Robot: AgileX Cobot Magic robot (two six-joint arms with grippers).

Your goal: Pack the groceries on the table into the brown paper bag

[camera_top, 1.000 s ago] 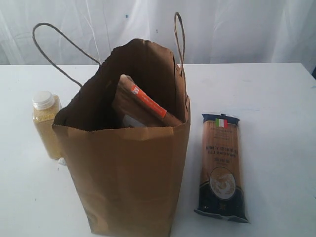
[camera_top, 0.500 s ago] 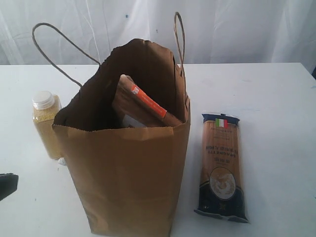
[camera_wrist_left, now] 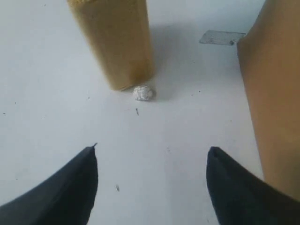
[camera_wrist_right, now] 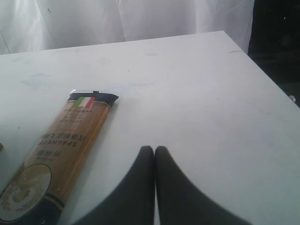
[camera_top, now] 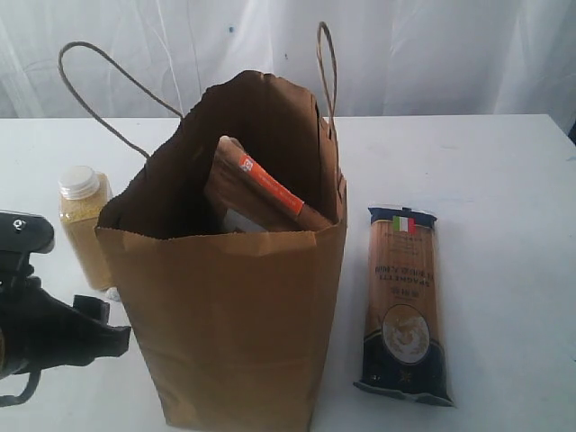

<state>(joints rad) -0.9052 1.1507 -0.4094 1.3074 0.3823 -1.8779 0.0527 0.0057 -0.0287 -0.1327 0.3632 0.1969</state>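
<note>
The brown paper bag (camera_top: pixel 236 315) is stood upright at the near middle of the worktop (camera_top: pixel 504 207), and the brown orange-labelled pouch (camera_top: pixel 261 191) is seen leaning inside it. The yellow-grain bottle (camera_top: pixel 84 225) is placed just left of the bag. The left gripper (camera_wrist_left: pixel 152 157) is held low on the near side of the bottle, its fingers apart and empty, with the bag wall close on its right. The dark-blue spaghetti packet (camera_top: pixel 402 306) is laid flat right of the bag. The right gripper (camera_wrist_right: pixel 154 151), its fingers pressed together on nothing, is held over bare worktop beside the packet without touching it.
</note>
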